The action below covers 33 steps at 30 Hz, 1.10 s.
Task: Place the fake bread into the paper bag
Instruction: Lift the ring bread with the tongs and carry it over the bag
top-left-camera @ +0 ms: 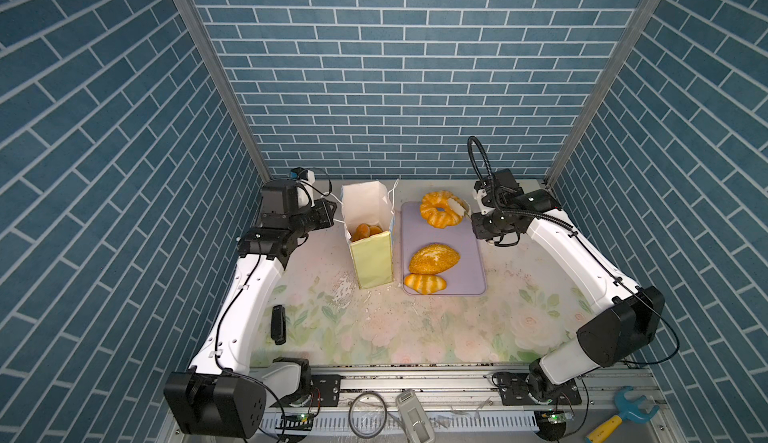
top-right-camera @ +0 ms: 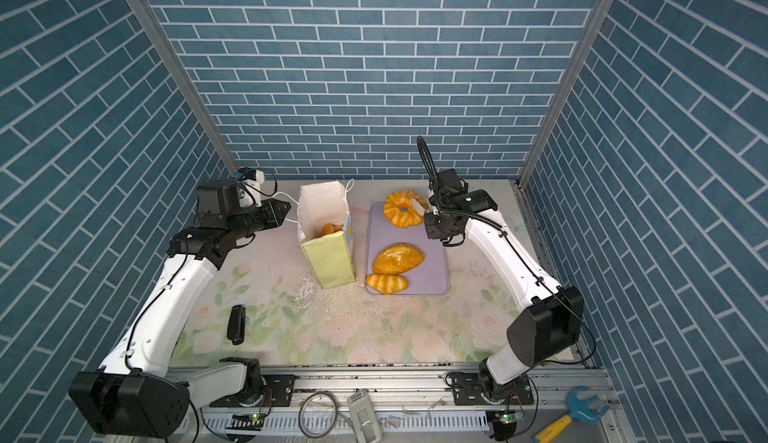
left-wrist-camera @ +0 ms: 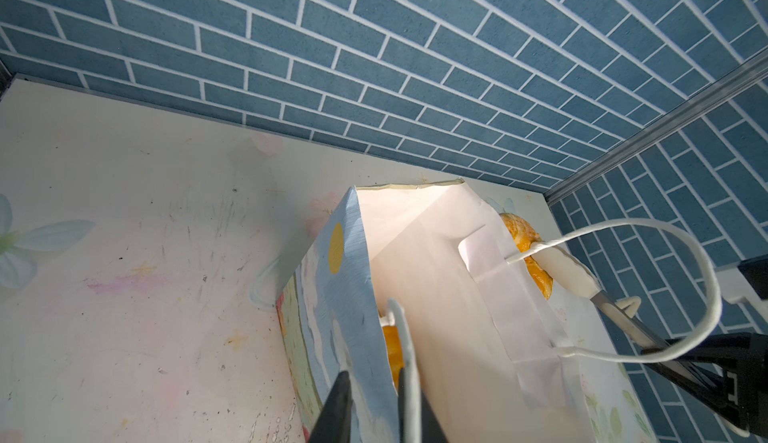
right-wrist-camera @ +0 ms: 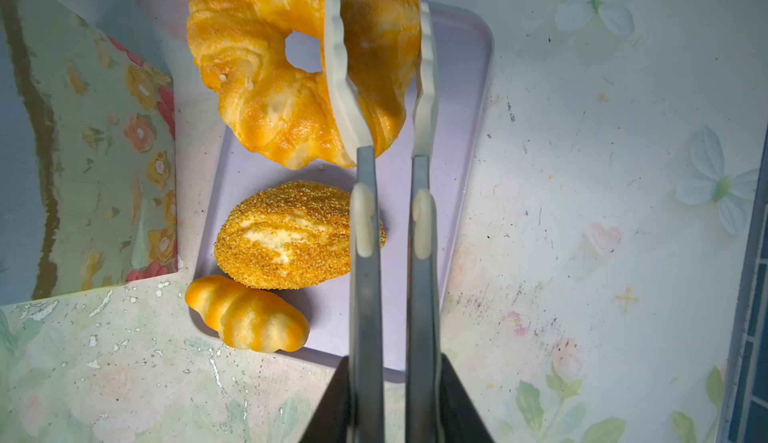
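Observation:
The paper bag (top-left-camera: 372, 262) (top-right-camera: 330, 262) stands open left of the lilac tray (top-left-camera: 469, 270), with fake bread (top-left-camera: 365, 231) (left-wrist-camera: 392, 349) inside. My left gripper (top-left-camera: 332, 212) (left-wrist-camera: 376, 399) is part open beside the bag's left wall near the rim, with a cord handle beside its jaws. My right gripper (top-left-camera: 459, 208) (right-wrist-camera: 378, 71) holds long metal tongs with white tips (right-wrist-camera: 338, 66). They are shut on a twisted ring (top-left-camera: 436, 212) (right-wrist-camera: 257, 87), held a little above the tray's far end. A seeded loaf (top-left-camera: 434, 259) (right-wrist-camera: 286, 237) and a striped roll (top-left-camera: 424, 283) (right-wrist-camera: 247, 316) lie on the tray.
A black remote-like object (top-left-camera: 277, 324) lies on the floral table near the left arm. On the front rail are a cable ring (top-left-camera: 368, 414), a white device (top-left-camera: 415, 418) and a blue-and-yellow toy wrench (top-left-camera: 623, 416). Blue brick walls close in the back and both sides.

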{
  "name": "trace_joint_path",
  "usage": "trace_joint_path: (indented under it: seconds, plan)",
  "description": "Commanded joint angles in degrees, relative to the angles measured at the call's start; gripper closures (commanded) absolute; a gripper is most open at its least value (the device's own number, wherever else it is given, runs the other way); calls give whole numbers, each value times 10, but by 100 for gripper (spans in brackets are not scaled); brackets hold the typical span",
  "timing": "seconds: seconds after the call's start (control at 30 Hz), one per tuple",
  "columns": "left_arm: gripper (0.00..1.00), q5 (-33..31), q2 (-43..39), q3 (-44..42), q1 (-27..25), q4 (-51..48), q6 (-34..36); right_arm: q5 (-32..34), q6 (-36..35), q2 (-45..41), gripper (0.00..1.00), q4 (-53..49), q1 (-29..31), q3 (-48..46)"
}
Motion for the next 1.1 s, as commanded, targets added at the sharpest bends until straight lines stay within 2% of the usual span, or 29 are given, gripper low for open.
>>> trace_joint_path:
  seconds: [0.0, 0.63, 1.07]
  plan:
    - [78, -1, 5, -6, -1, 14, -4, 11, -29, -28, 80, 11, 9, 22]
    - [78, 3, 4, -10, -2, 11, -6, 9, -24, -51, 82, -30, 15, 4]
    - [78, 11, -1, -17, -2, 12, -10, 8, -4, -86, 83, -12, 16, -30]
